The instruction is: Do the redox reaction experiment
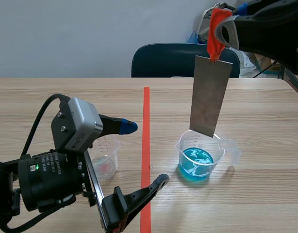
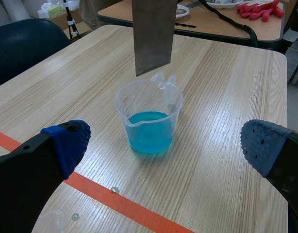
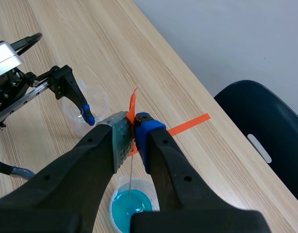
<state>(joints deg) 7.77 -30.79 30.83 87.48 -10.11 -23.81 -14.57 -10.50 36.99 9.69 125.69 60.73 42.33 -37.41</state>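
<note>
Right claw: clamped narrow on the orange-red tag at the top of the metal plate. The plate hangs from it, slightly tilted, its bottom corner leaning toward 5 o'clock.

Plate position: directly at 12 o'clock above the beaker of blue solution. The lower edge is about level with the rim and dry. I cannot tell whether it has entered the mouth.

Left claw: spread wide, holding nothing, low over the tabletop. In the left wrist view the beaker lies ahead of it at 12 o'clock, well apart from both pads.

Small clear cup: at 9 o'clock from the beaker, across the tape line, with a faint reddish trace inside.

Step judged: immersion of the plate not yet done.

Risks:
- The plate is gripped only by its tag, so it may swing on descent. The tilted corner could catch the rim and tip the light beaker, which nothing is steadying.
- The tag could slip or tear, and a dropped plate would splash solution.
- Too fast a descent could drive the edge into the beaker floor and shove it.
</note>
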